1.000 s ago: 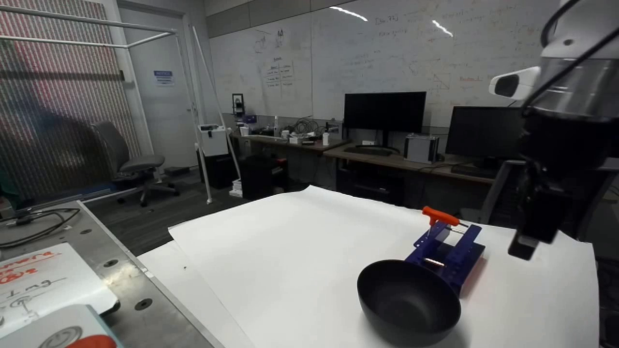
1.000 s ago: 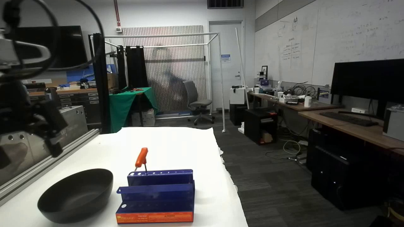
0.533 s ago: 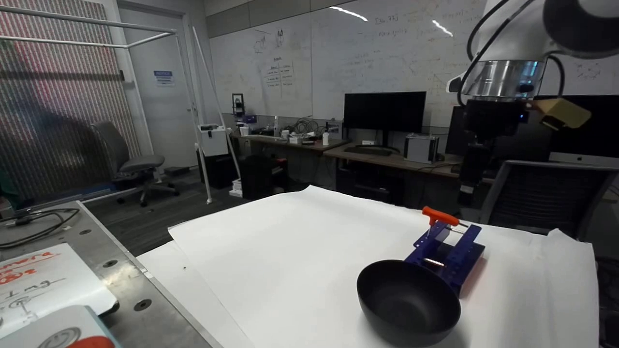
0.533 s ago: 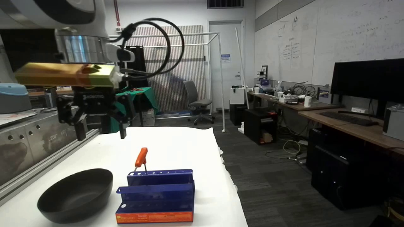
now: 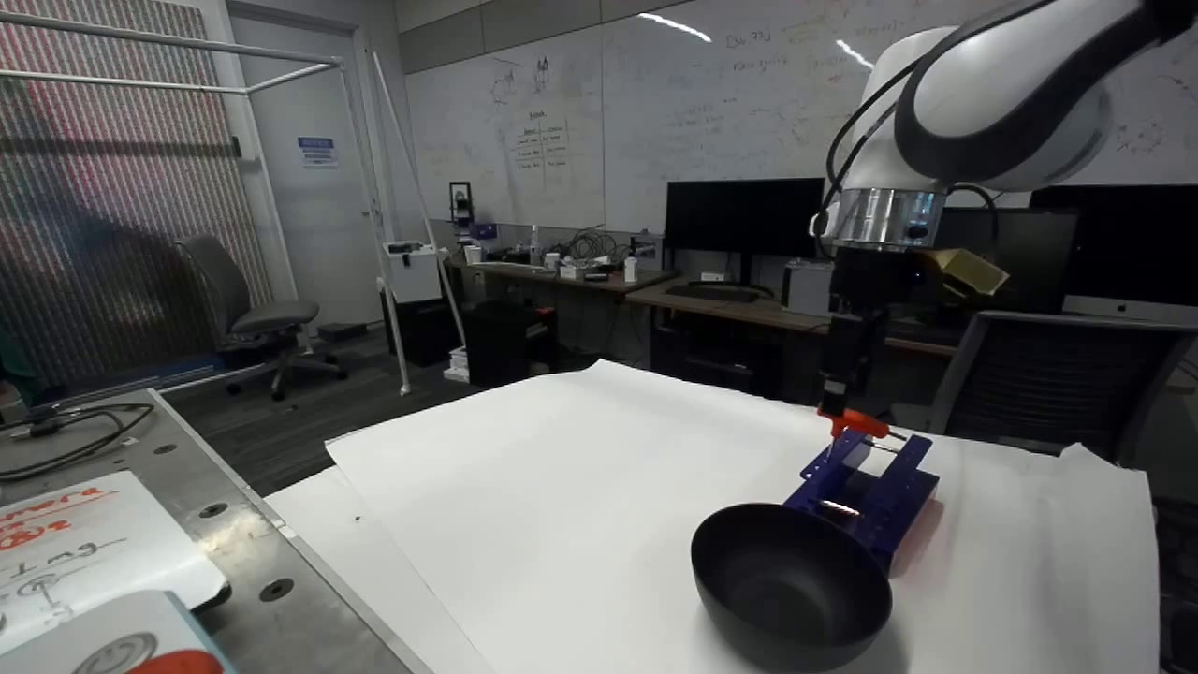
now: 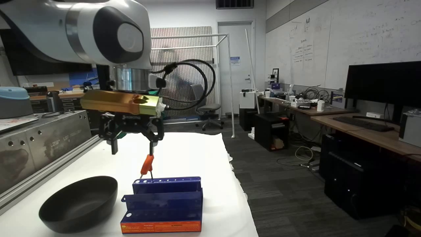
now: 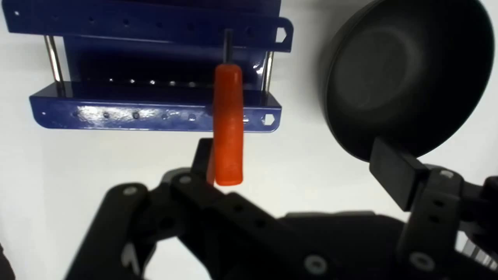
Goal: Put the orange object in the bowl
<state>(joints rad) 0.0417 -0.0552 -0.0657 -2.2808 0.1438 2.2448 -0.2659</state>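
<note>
Orange-handled hex key sits in one end of a blue hex-key rack, toward the far edge of the counter in an exterior view. The gripper has its fingers wide apart, nothing held. My worry: it's off-centre, one finger right by the handle (touching? can't tell), so dropping straight down could knock the key askew. Dragging toward the black bowl too early might jam the shank. Handle's long axis crosses the rails, roughly along that edge, short tip toward its right corner.
</note>
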